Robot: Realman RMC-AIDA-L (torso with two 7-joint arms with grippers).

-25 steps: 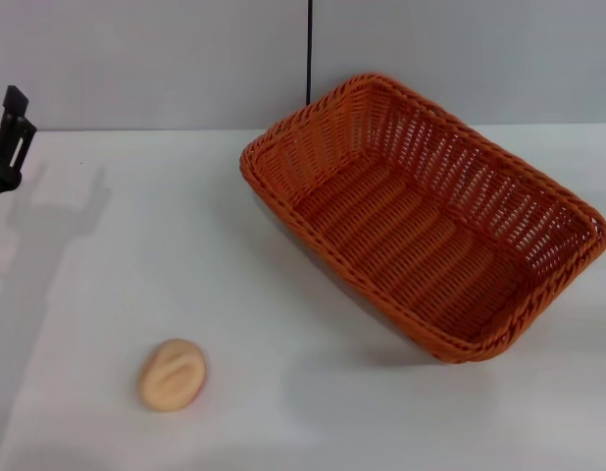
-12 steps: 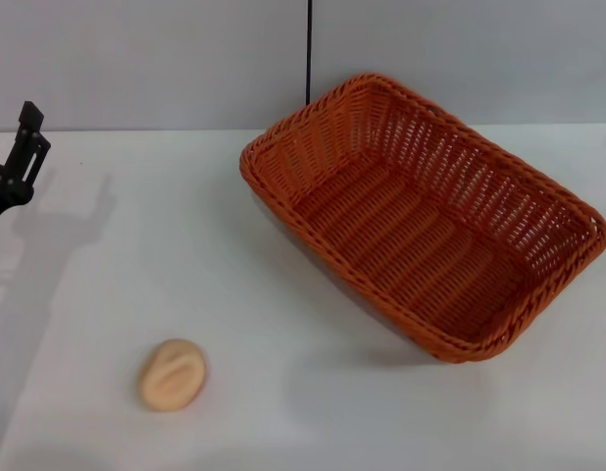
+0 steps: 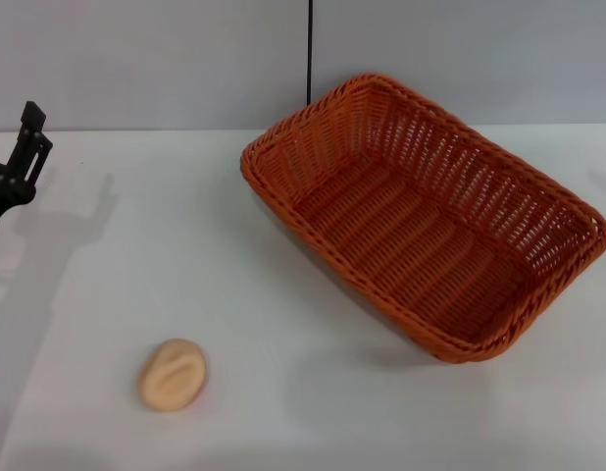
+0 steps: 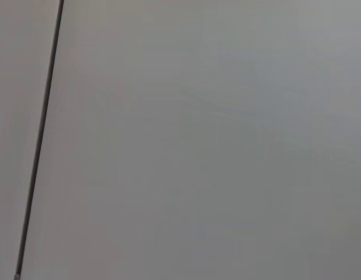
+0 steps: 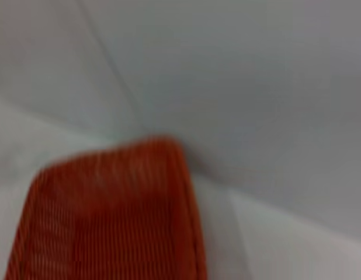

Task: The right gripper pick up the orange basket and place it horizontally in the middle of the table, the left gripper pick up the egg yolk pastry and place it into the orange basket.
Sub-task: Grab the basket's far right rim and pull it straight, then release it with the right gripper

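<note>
The orange basket (image 3: 411, 231) sits on the white table (image 3: 244, 324), right of centre and turned diagonally, with nothing in it. Its blurred corner (image 5: 110, 216) fills the lower part of the right wrist view. The egg yolk pastry (image 3: 172, 374) lies alone near the table's front left, well apart from the basket. My left gripper (image 3: 32, 132) is a black claw at the far left edge, raised above the table and far back from the pastry. The right gripper is out of view.
A grey wall runs behind the table, with a thin dark vertical line (image 3: 309, 49) above the basket's far corner. The left wrist view holds only that wall and the dark line (image 4: 40, 140). Bare tabletop lies between pastry and basket.
The left gripper has shifted a little to the right into view over the last second. Basket and pastry have not moved.
</note>
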